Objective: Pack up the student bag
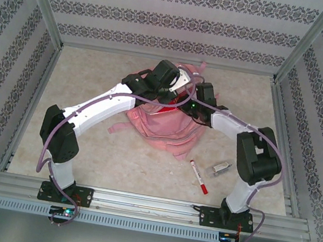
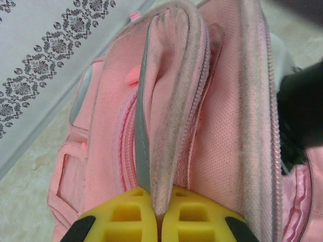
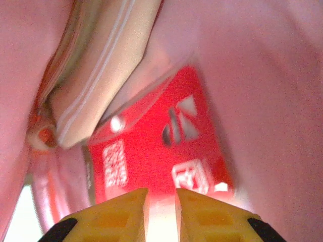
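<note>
From above, the student bag (image 1: 160, 124) lies on the table (image 1: 94, 79), mid-way back, a pink heap with straps trailing toward me. My left arm (image 1: 105, 102) and right arm (image 1: 232, 123) both reach in over its far top, and their dark wrists crowd together there, so the bag's mouth and my fingertips are covered. Near my right base, well clear of the bag, lie a red marker (image 1: 198, 177) and a small grey object (image 1: 222, 168) that is too small to make out.

From my left wrist, the left gripper (image 2: 160, 218) is pinched closed on a fold of the bag's zippered rim, the pink cloth and a grey reflective strip (image 2: 142, 131) rising straight out from between the yellow fingertips. The bag runs away from the grip toward the patterned wall (image 2: 45, 65). A dark shape (image 2: 303, 108) at the right edge is cut off.

From my right wrist, the right gripper (image 3: 161, 212) is down inside the bag, pink fabric on every side. Its jaws stand a narrow slit apart. A flat red item (image 3: 151, 151) with white print sits just beyond the tips, blurred; I cannot tell whether I grip it. A cream band (image 3: 101, 70) crosses above it, out of focus.
</note>
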{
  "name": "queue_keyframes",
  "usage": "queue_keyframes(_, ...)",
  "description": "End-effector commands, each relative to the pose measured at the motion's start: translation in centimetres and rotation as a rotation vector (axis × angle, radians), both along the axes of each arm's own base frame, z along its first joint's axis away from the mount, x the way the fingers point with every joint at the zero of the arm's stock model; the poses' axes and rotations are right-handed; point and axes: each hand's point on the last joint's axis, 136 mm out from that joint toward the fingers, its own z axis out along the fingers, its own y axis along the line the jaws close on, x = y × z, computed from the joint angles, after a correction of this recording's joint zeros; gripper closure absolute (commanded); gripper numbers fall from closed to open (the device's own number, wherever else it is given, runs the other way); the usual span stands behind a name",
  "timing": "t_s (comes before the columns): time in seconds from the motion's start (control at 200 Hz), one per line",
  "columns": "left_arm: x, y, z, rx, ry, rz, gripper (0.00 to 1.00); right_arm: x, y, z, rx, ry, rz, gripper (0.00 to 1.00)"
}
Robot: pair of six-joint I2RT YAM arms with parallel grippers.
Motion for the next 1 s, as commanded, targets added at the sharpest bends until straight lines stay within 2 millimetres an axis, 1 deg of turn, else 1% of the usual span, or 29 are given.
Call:
queue_keyframes(0.0, 0.3, -2.1, 5.5, -0.113, -0.126, -0.033, 1.00, -1.7, -0.3, 0.1, 0.031, 0.046, 0.001, 0.78)
queue_keyframes(0.055, 0.4, -2.2, 5.5, -0.110, -0.126, -0.039, 1.00, -1.5, -0.4, -0.4, 0.030, 0.058, 0.022, 0.78)
queue_keyframes(0.12, 0.4, -2.3, 5.6, -0.109, -0.123, -0.042, 1.00, -1.3, -0.2, -1.0, 0.022, 0.079, 0.041, 0.79)
queue_keyframes(0.205, 0.4, -2.4, 5.6, -0.111, -0.117, -0.047, 1.00, -0.8, 0.0, -1.2, -0.007, 0.064, 0.052, 0.79)
queue_keyframes(0.35, 0.0, -2.7, 5.8, -0.134, -0.102, -0.057, 1.00, 0.8, -0.5, -2.5, -0.063, 0.060, 0.054, 0.80)
queue_keyframes(0.42, -0.2, -2.8, 5.8, -0.145, -0.096, -0.063, 1.00, 1.7, -0.5, -2.3, -0.083, 0.037, 0.078, 0.80)
queue_keyframes(0.615, -0.9, -3.6, 5.8, -0.188, -0.070, -0.104, 1.00, 3.8, 1.3, -2.2, -0.058, -0.023, 0.133, 0.86)
queue_keyframes(0.77, -1.0, -3.9, 5.5, -0.220, -0.056, -0.105, 1.00, 6.5, 2.7, -2.2, -0.032, -0.105, 0.150, 0.85)
queue_keyframes(0.829, -1.0, -3.9, 5.3, -0.220, -0.053, -0.102, 1.00, 7.4, 2.9, -1.7, -0.020, -0.124, 0.140, 0.85)
queue_keyframes(0.884, -0.9, -3.8, 5.1, -0.218, -0.052, -0.094, 1.00, 7.9, 2.9, -0.4, -0.007, -0.145, 0.128, 0.82)
queue_keyframes(0.994, -0.7, -3.5, 5.2, -0.211, -0.059, -0.075, 1.00, 7.4, 2.0, 2.6, -0.021, -0.183, 0.088, 0.76)
